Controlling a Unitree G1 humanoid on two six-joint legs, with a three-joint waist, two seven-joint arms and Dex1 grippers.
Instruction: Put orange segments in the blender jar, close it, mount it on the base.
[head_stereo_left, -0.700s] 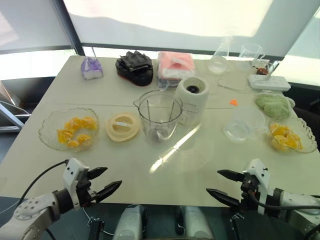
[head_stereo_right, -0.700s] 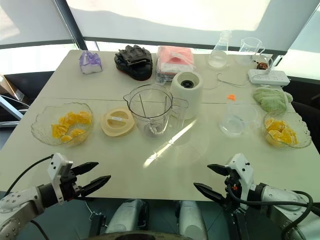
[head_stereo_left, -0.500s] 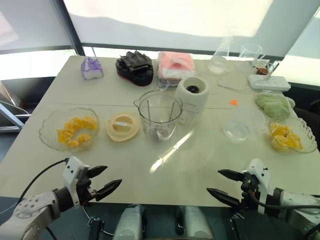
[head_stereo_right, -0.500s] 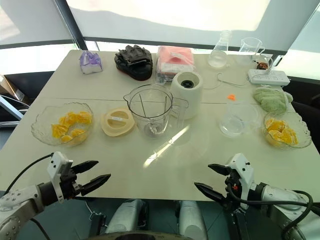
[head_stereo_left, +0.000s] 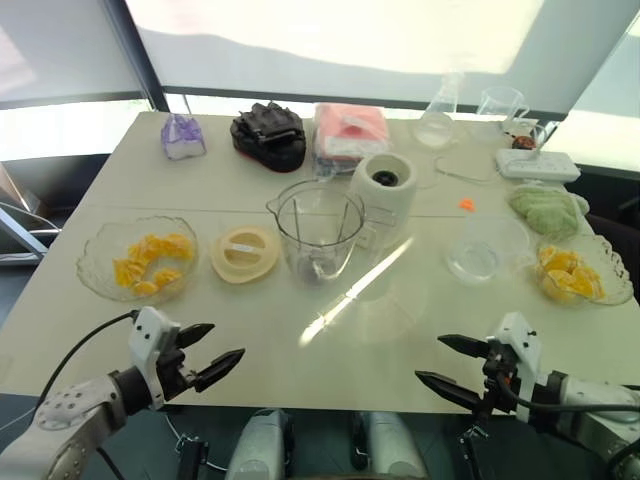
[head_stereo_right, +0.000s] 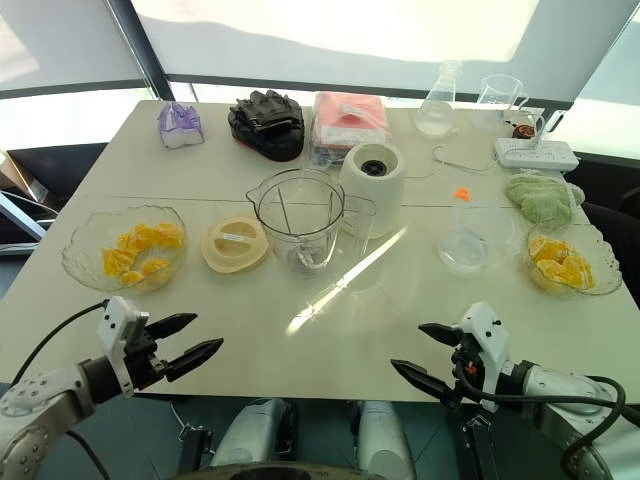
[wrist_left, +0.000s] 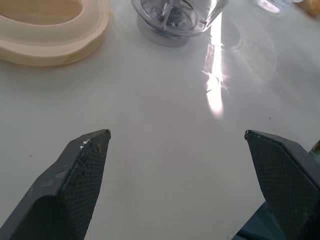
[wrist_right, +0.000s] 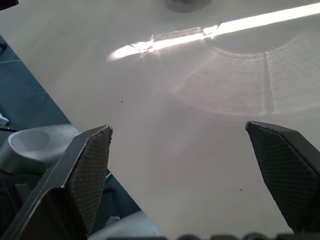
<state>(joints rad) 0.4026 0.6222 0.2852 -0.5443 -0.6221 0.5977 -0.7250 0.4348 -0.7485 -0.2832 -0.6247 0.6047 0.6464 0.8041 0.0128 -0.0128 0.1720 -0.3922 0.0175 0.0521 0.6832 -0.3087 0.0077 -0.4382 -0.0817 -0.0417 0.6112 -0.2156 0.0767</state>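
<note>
Orange segments (head_stereo_left: 148, 264) lie in a glass bowl (head_stereo_left: 95, 262) on the left part of the table (head_stereo_left: 250, 330), and a second heap of segments (head_stereo_left: 570, 275) lies in another glass bowl (head_stereo_left: 612, 270) near the right edge. Between them, about in the middle of the table, stands the blender jar (head_stereo_left: 320, 230), upright, without lid and with nothing in it except the small blade at the bottom. Its cream lid (head_stereo_left: 245, 253) lies flat just beside it on the left, apart from it. The white base (head_stereo_left: 385, 190) with the black socket on top stands just behind the jar to the right, very close to it; whether they touch I cannot tell. An empty clear bowl (head_stereo_left: 487, 248) stands left of the right fruit bowl, and a pale green cloth (head_stereo_left: 548, 208) lies behind them. At the far edge there are a small purple bag (head_stereo_left: 183, 136), a black glove (head_stereo_left: 269, 135), a pink packet (head_stereo_left: 351, 132), a clear flask (head_stereo_left: 440, 112), a glass jug (head_stereo_left: 502, 103) and a white power strip (head_stereo_left: 538, 164). The left gripper (head_stereo_left: 213, 352) hangs over the near left edge of the table, its two black fingers spread wide and holding nothing. The right gripper (head_stereo_left: 452, 367) hangs over the near right edge, also wide apart and empty. Both are well away from the jar and the bowls.
</note>
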